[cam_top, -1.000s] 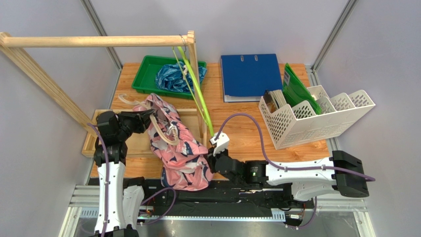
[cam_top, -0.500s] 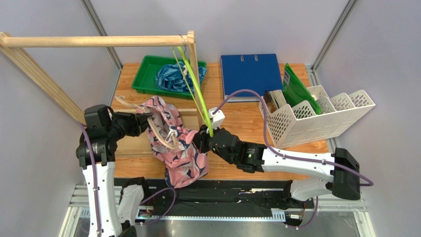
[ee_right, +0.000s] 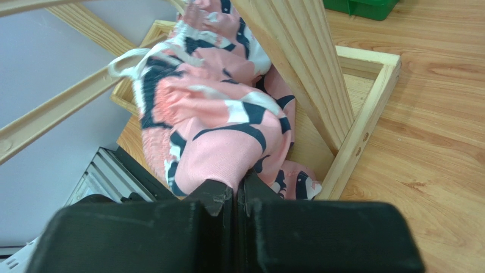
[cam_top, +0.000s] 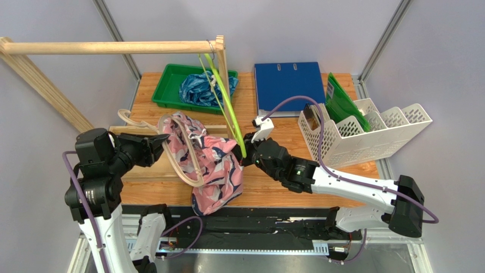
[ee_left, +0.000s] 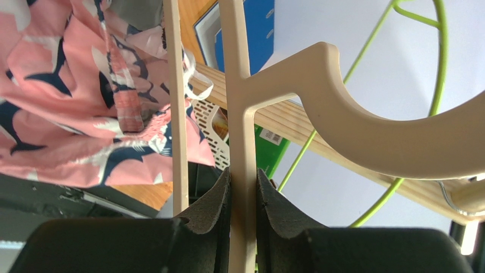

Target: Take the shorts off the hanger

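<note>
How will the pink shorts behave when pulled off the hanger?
Probably floppy: the pink shorts sag in folds between the beige hanger and the right gripper. Likely light, as a small pinch of cloth holds them. Their white drawstring might snag.

On the wooden table (cam_top: 279, 133) lie a green tray (cam_top: 165, 85), blue binder (cam_top: 287, 85), white file rack (cam_top: 364, 136) and wooden frame (cam_top: 216, 128).
</note>
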Robot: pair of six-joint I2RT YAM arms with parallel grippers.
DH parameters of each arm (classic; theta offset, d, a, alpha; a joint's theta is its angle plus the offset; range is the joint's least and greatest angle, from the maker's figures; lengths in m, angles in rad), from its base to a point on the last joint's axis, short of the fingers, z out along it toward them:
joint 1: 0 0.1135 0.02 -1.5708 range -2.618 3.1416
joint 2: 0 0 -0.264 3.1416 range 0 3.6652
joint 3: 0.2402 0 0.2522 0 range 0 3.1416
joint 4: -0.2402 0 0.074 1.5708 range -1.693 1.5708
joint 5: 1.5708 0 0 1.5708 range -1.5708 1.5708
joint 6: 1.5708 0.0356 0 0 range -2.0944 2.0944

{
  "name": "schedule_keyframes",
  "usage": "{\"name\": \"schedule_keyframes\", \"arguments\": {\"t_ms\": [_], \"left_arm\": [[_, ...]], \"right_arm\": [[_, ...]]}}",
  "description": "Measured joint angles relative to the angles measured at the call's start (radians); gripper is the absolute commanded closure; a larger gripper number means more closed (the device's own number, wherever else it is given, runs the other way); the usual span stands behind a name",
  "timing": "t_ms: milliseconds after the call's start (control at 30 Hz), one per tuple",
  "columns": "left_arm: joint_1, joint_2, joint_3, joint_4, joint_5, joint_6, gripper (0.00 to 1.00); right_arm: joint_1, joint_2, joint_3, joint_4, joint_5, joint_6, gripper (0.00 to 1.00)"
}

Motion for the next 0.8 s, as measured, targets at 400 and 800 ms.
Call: {"name": "schedule_keyframes", "arguments": {"t_ms": [400, 800], "left_arm": [[-0.033, -0.036, -0.019, 0.313, 0.027, 0.34, 1.0], [-0.126, 0.021, 0.015, 0.571, 0.243, 0.666, 1.0]], "right_arm": [[0.0, -0.14, -0.092, -0.073, 0.008, 0.006, 1.0], [-0.002, -0.288, -0.135, -0.173, 0.058, -0.005, 1.0]]}}
